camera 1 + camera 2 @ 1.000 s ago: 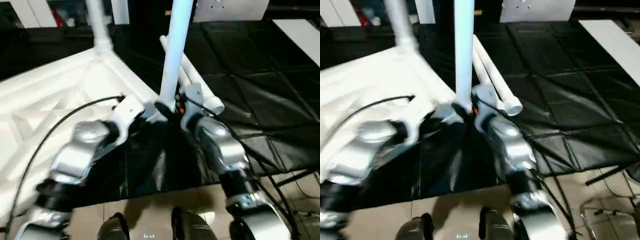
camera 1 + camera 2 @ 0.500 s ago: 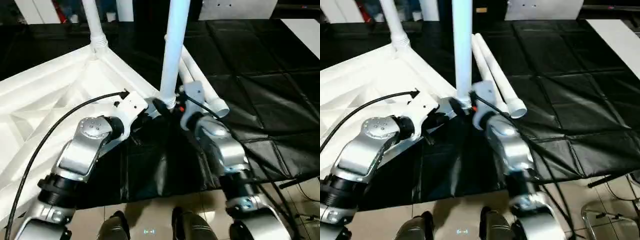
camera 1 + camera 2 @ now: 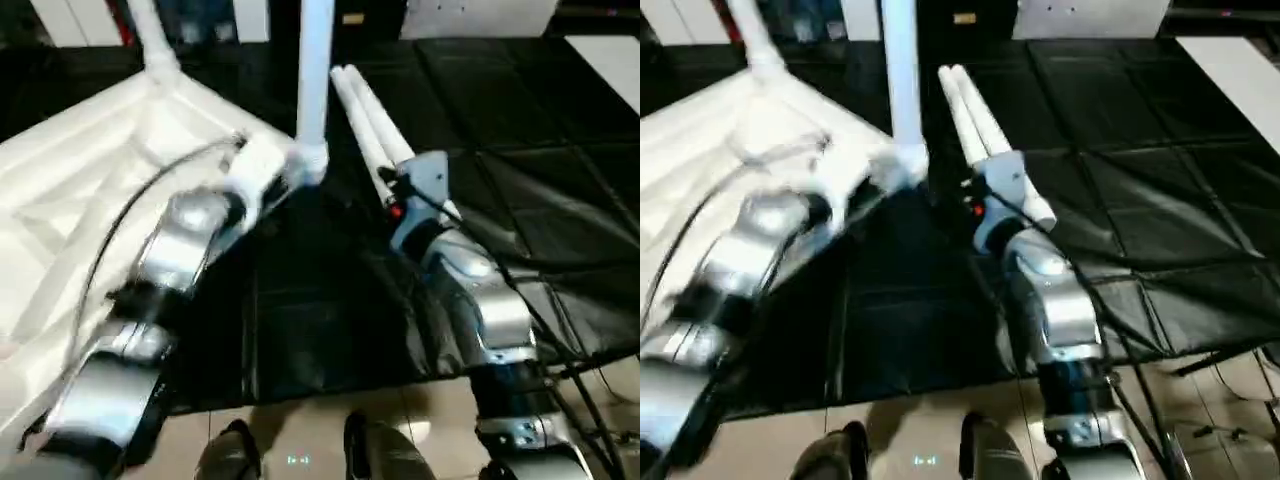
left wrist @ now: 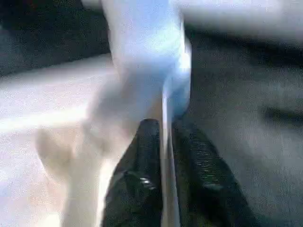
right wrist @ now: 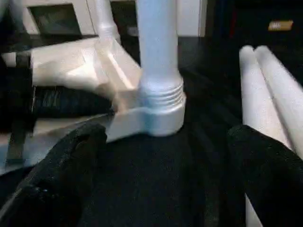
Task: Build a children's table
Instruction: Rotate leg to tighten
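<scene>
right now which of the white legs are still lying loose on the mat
The two legs lying side by side on the black mat, by the right hand. The other two stand upright in the tabletop's corner sockets.

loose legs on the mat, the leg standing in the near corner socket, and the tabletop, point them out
loose legs (image 3: 975,125), right eye view, mid-shaft of the pair.
standing leg (image 5: 156,38), right wrist view, shaft above the threaded collar.
tabletop (image 3: 75,175), left eye view, ribbed underside.
</scene>
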Controlling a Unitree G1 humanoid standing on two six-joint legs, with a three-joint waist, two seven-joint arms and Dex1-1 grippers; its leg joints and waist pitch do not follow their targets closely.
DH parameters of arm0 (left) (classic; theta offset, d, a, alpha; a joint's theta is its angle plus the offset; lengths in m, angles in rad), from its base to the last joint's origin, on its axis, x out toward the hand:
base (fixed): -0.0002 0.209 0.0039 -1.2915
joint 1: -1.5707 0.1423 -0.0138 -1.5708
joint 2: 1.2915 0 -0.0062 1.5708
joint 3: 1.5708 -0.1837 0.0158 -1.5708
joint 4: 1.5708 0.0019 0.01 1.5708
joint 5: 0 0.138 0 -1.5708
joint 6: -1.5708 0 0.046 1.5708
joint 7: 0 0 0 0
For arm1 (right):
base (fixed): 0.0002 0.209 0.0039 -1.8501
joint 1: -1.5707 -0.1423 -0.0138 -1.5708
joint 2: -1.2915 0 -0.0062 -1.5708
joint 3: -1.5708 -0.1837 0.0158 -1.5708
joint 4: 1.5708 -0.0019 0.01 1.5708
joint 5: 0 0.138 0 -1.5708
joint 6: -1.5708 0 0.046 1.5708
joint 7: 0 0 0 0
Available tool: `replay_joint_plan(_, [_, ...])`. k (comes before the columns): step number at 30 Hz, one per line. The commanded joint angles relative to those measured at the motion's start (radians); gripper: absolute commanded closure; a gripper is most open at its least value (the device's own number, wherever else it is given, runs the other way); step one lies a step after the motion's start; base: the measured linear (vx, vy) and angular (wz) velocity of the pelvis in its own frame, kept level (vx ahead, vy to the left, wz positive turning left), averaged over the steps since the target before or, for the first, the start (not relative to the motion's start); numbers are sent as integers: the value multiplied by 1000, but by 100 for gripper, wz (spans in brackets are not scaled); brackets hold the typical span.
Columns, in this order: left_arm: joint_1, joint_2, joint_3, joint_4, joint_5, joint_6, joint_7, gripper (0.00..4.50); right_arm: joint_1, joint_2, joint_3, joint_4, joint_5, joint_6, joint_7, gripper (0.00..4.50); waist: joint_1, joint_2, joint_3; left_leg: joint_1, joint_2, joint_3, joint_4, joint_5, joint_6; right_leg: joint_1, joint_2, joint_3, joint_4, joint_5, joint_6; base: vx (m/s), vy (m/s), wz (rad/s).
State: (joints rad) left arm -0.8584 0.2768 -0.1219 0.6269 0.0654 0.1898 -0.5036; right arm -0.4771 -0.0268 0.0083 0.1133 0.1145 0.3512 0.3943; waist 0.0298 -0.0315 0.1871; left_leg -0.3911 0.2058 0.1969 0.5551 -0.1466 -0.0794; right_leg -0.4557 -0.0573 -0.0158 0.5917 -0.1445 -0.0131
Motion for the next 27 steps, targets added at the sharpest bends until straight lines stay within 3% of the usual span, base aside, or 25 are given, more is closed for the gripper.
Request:
replay_joint_plan(1, [-48, -14, 23, 87, -21, -55, 25, 352, 11, 0, 10, -23, -3, 16, -14, 0, 2, 5, -94, 23, -1, -1, -43, -136, 53, 69, -44, 33, -53, -81, -214, 0, 0, 0])
replay_joint_plan(2, [-66, -17, 28, 115, -23, -69, 34, 352, 14, 3, 13, -27, -4, 18, -16, 0, 4, 4, -93, 19, 0, -4, -44, -131, 54, 75, -48, 32, -49, -72, -220, 0, 0, 0])
replay_joint_plan(3, [-85, -20, 35, 148, -24, -87, 47, 352, 15, 6, 15, -32, -2, 23, -17, 0, 6, 11, -94, 19, 1, -6, -44, -130, 50, 77, -50, 32, -47, -71, -222, 0, 0, 0])
replay_joint_plan(4, [-96, -21, 42, 168, -25, -100, 55, 347, 17, 8, 16, -38, 0, 28, -18, 0, 6, 6, -95, 20, -2, -4, -42, -132, 52, 76, -48, 33, -50, -70, -219, 0, 0, 0])
replay_joint_plan(5, [-100, -21, 48, 170, -29, -101, 57, 332, 18, 9, 16, -42, 0, 30, -19, 0, 7, 12, -95, 19, -1, -6, -43, -134, 50, 78, -49, 33, -48, -69, -222, 0, 0, 0])
replay_joint_plan(6, [-106, -21, 55, 183, -31, -109, 58, 316, 20, 9, 18, -48, 2, 34, -21, 0, 7, 9, -95, 19, -1, -4, -43, -136, 50, 79, -48, 33, -49, -67, -223, 0, 0, 0])
replay_joint_plan(9, [-79, -17, 102, 132, -60, -102, 62, 309, 32, 4, 12, -76, 11, 44, -28, 0, 10, 19, -97, 22, 2, -6, -43, -143, 46, 80, -50, 32, -47, -56, -244, 0, 0, 0])
replay_joint_plan(12, [-43, -16, 130, 62, -83, -77, 89, 309, 45, 5, 6, -109, 30, 76, -30, 0, 11, 18, -95, 22, 6, -6, -44, -157, 42, 80, -49, 32, -47, -57, -253, 0, 0, 0])
replay_joint_plan(13, [-30, -17, 142, 45, -95, -81, 100, 309, 52, 3, 8, -125, 36, 98, -32, 0, 13, 22, -98, 24, 6, -6, -44, -156, 41, 79, -47, 31, -46, -44, -260, 0, 0, 0])
replay_joint_plan(14, [25, -25, 165, -60, -119, -18, 122, 309, 70, -5, 21, -166, 37, 140, -31, 0, 14, 22, -99, 24, 6, -6, -43, -160, 40, 78, -47, 31, -46, -46, -259, 0, 0, 0])
replay_joint_plan(15, [81, -36, 185, -163, -149, 34, 133, 309, 90, -13, 37, -207, 34, 166, -27, 0, 14, 29, -101, 24, 11, -8, -44, -161, 35, 82, -48, 31, -43, -32, -273, 0, 0, 0])
replay_joint_plan(16, [95, -38, 188, -187, -154, 45, 136, 309, 94, -15, 41, -215, 32, 169, -26, 0, 14, 24, -101, 19, 9, -6, -43, -152, 37, 85, -47, 31, -42, -18, -276, 0, 0, 0])
replay_joint_plan(17, [197, -51, 205, -357, -182, 112, 147, 309, 122, -35, 72, -269, 17, 185, -13, 0, 13, 32, -104, 20, 13, -7, -43, -155, 37, 84, -49, 31, -40, -19, -281, 0, 0, 0])
replay_joint_plan(18, [214, -52, 204, -382, -183, 119, 147, 309, 126, -41, 81, -276, 12, 182, -7, 0, 13, 32, -104, 20, 13, -7, -43, -155, 37, 84, -49, 31, -40, -19, -281, 0, 0, 0])
replay_joint_plan(19, [342, -63, 195, -551, -177, 172, 161, 309, 163, -70, 119, -323, -7, 175, 15, 0, 9, 47, -119, -20, -2, -65, -45, -62, 192, 124, -87, -42, -36, 1, -264, 13, -13, 27])
replay_joint_plan(20, [360, -65, 194, -573, -174, 179, 165, 309, 170, -71, 121, -329, -7, 176, 15, 0, -4, 48, -114, -17, -5, -69, -34, -22, 259, 107, -91, -46, -47, 49, -282, 13, -13, 27])
replay_joint_plan(21, [380, -70, 193, -595, -165, 185, 177, 309, 177, -72, 120, -334, -6, 176, 14, 0, -11, 61, -109, -20, -10, -83, -28, -10, 338, 106, -87, -68, -48, 24, -318, 9, -20, 62])
replay_joint_plan(22, [394, -73, 193, -610, -159, 188, 185, 309, 182, -72, 119, -337, -5, 175, 13, 0, -14, 67, -103, -30, -13, -101, -29, -28, 359, 111, -84, -86, -47, -41, -328, -22, -30, 61])
replay_joint_plan(23, [423, -82, 191, -645, -150, 196, 204, 309, 194, -76, 118, -344, -3, 173, 14, 0, -14, 59, -100, -35, -17, -109, -32, -55, 352, 114, -82, -94, -50, -89, -323, -22, -30, 61])
replay_joint_plan(24, [453, -89, 181, -682, -132, 213, 221, 309, 208, -91, 122, -348, -12, 173, 17, 0, -12, 64, -98, -40, -17, -119, -32, -75, 337, 119, -84, -102, -46, -126, -317, -37, -44, 52])
replay_joint_plan(25, [484, -94, 168, -726, -119, 246, 243, 309, 223, -102, 125, -357, -12, 178, 20, 0, -1, 68, -83, -45, -19, -136, -49, -192, 257, 121, -85, -116, -52, -265, -283, -42, -43, 49])
replay_joint_plan(26, [493, -96, 164, -740, -115, 259, 249, 309, 228, -104, 125, -360, -10, 180, 20, 0, 2, 69, -72, -48, -20, -142, -58, -266, 216, 121, -86, -119, -55, -339, -266, -42, -43, 49])
replay_joint_plan(27, [504, -97, 158, -760, -108, 278, 260, 309, 235, -107, 125, -364, -7, 183, 20, 0, 11, 72, -68, -52, -28, -150, -67, -401, 111, 128, -94, -122, -59, -471, -233, -53, -27, 48])
